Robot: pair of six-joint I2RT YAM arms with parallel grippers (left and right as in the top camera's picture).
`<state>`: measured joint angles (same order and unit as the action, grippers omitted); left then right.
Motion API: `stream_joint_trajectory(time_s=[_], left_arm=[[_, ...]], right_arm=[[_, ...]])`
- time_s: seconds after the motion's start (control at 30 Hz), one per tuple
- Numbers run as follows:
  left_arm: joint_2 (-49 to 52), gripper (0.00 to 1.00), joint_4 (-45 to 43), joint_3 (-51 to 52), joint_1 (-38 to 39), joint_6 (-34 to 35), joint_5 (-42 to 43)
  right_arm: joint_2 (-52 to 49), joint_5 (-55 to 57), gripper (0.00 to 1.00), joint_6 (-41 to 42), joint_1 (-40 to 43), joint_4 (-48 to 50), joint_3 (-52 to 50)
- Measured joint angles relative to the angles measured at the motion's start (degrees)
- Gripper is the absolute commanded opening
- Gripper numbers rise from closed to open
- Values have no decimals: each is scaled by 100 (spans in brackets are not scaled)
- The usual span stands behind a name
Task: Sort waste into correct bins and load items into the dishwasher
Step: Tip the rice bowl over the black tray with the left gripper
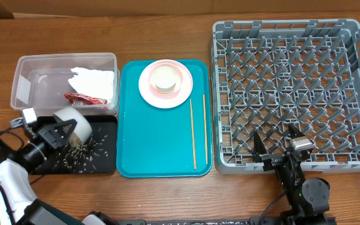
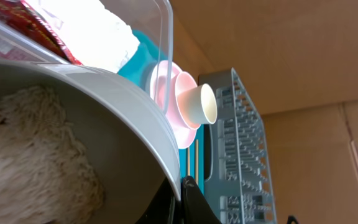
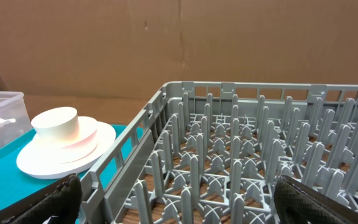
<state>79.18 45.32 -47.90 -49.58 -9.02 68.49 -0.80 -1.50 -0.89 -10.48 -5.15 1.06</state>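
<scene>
Your left tool [image 1: 61,130] is clamped on the rim of the grey-white bowl [image 1: 77,124]. The bowl hangs tipped steeply over the far middle part of the black tray [image 1: 108,164], close to the near wall of the clear tub [image 1: 21,87]. Its outer wall faces up, and its mouth turns back toward your wrist. In the left wrist view a mat of grains lines the inside of the bowl. More grains [image 1: 83,152] lie scattered across the tray floor under it and toward its near edge.

In the tub, the napkin [image 1: 95,81] and the red wrapper [image 1: 83,98] lie against the right end.

On the teal tray [image 1: 158,150], the white cup [image 1: 165,77] sits in the pink bowl [image 1: 181,78] on the pink plate [image 1: 152,94], at the far end. The two chopsticks [image 1: 192,132] lie parallel along the right rim, long axes running far to near. Bare teal floor spreads to their left.

Your right tool [image 1: 279,145] stands with its jaws wide apart, gripping nothing, at the near wall of the dish rack [image 1: 292,28]. Rows of upright pegs lie ahead of it.
</scene>
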Motion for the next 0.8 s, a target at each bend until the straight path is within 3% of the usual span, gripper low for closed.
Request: stream_joint_trajectory(time_s=[0.2,0.43,0.8], left_arm=[[221,4,-83,118,-258,-2,409],[957,4,-935,157,-260,339,1375],[1375,4,-363,179,-267,745,1971]], right_arm=[[0,0,100,2,0,-2,0],[0,2,100,2,0,0,0],[0,2,100,2,0,0,0]])
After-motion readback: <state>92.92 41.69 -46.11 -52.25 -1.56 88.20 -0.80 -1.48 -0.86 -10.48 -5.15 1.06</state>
